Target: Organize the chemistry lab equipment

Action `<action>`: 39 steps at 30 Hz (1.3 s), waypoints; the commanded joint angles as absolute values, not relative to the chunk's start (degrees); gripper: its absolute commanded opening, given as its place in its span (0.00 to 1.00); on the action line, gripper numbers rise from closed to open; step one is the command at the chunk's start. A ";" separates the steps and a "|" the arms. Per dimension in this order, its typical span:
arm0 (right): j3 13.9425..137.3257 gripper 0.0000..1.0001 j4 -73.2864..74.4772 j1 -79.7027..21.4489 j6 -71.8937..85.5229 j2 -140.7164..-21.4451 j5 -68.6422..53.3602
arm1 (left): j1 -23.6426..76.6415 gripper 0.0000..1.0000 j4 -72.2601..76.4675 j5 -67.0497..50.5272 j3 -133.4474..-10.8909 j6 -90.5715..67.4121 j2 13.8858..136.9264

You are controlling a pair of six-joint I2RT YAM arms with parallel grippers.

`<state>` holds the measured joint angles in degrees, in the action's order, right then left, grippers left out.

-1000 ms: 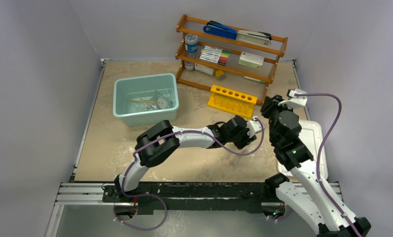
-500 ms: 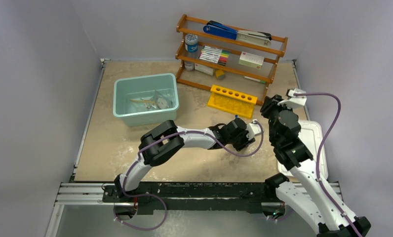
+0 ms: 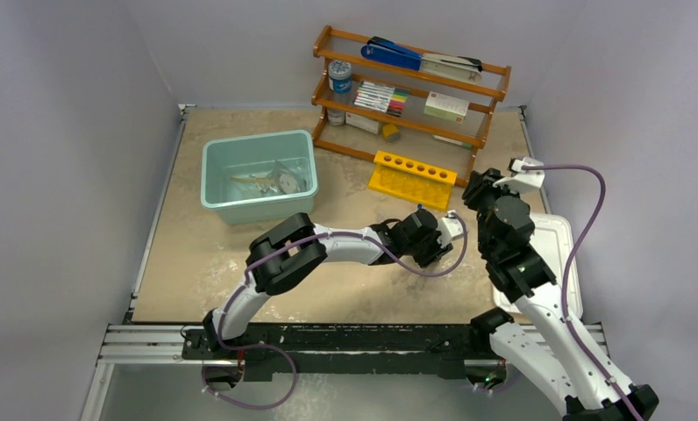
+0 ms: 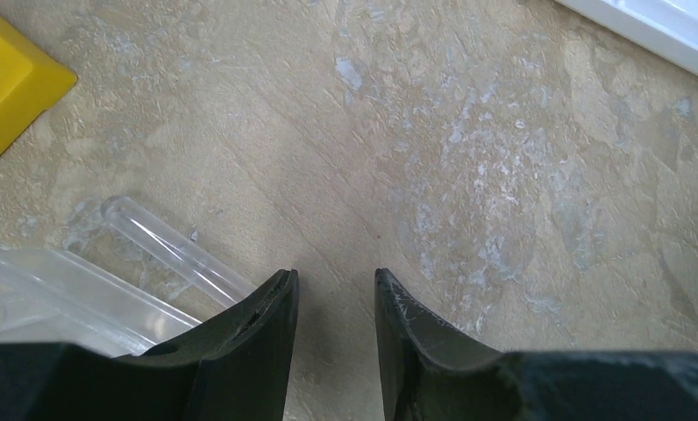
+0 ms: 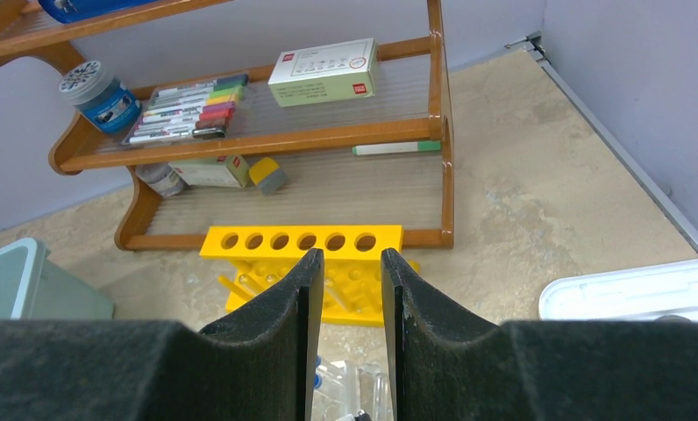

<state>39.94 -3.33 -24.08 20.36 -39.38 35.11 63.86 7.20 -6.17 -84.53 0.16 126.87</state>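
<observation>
My left gripper (image 4: 335,276) is open and empty, low over bare table. A clear test tube (image 4: 174,250) lies just left of its left finger, beside another clear piece (image 4: 56,298) at the frame's lower left. In the top view the left gripper (image 3: 429,232) sits in front of the yellow holed test-tube rack (image 3: 411,180). My right gripper (image 5: 350,254) is open and empty, raised above the rack (image 5: 302,241), with clear blue-capped tubes (image 5: 354,377) below its jaws. The amber tube and the round flask (image 3: 286,181) lie inside the teal bin (image 3: 218,193).
A wooden shelf (image 3: 411,88) at the back holds a blue stapler, coloured markers (image 5: 188,96), a jar and boxes. The white lid (image 3: 551,263) lies at the right, under my right arm; it also shows in the left wrist view (image 4: 661,26).
My left arm has lowered its gripper a little. The right arm has not moved.
</observation>
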 commanded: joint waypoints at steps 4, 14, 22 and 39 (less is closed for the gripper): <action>42.24 0.33 -3.22 -23.97 22.23 -41.89 37.50 | 63.21 0.36 10.53 -6.94 -88.13 -8.21 118.51; 44.35 0.33 0.69 -22.66 26.66 -43.35 34.98 | 63.14 0.40 14.01 -4.80 -85.11 -12.51 108.51; 49.37 0.36 5.31 -20.79 27.43 -46.40 32.16 | 58.58 0.39 10.85 10.82 -75.26 -18.00 102.96; 30.13 0.36 4.11 -20.48 41.70 -47.94 21.98 | 55.98 0.39 10.44 17.37 -64.79 -18.26 82.77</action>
